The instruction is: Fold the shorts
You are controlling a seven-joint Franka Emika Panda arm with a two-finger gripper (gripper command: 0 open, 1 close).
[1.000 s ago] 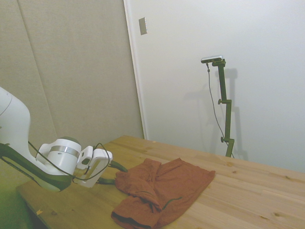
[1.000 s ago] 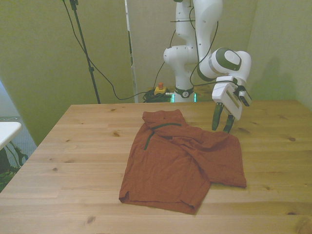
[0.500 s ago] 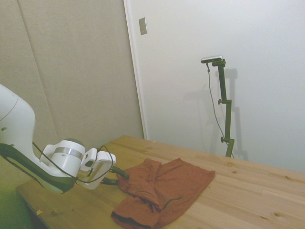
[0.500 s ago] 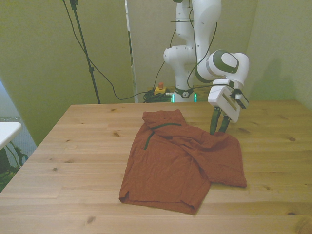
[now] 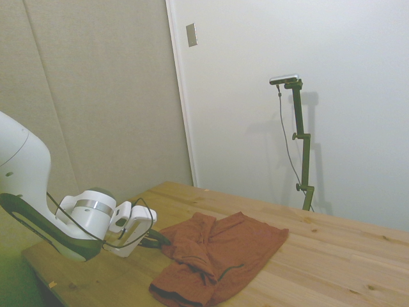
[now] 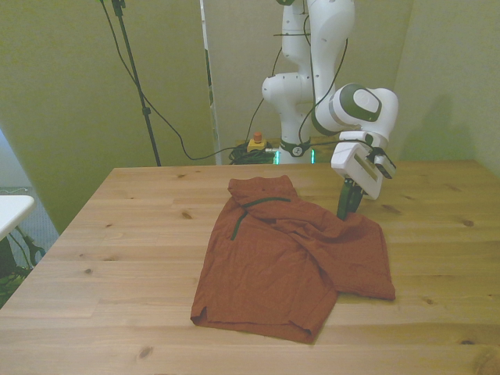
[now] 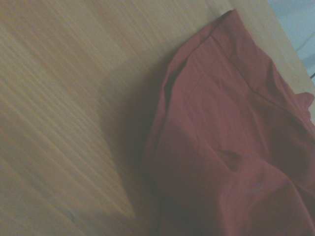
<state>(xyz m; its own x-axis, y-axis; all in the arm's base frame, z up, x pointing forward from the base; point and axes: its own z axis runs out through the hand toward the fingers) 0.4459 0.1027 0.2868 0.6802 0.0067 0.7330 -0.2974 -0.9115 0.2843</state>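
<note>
White tool (image 6: pixel 344 213) pinching shorts (image 6: pixel 297 262) edge

Wooden table (image 6: pixel 117 258): pale planks, visible grain, scattered knots. Side view: beige panelled wall (image 5: pixel 96 96) meets white wall (image 5: pixel 319 51) at white vertical trim (image 5: pixel 181 96); small grey wall plate (image 5: pixel 192 34) high on white wall. Front view: yellow-green walls (image 6: pixel 62 94), black stand pole with trailing cable (image 6: pixel 134 78), small device with red button (image 6: pixel 255 142) beside robot's base behind table. Light soft, even.
</note>
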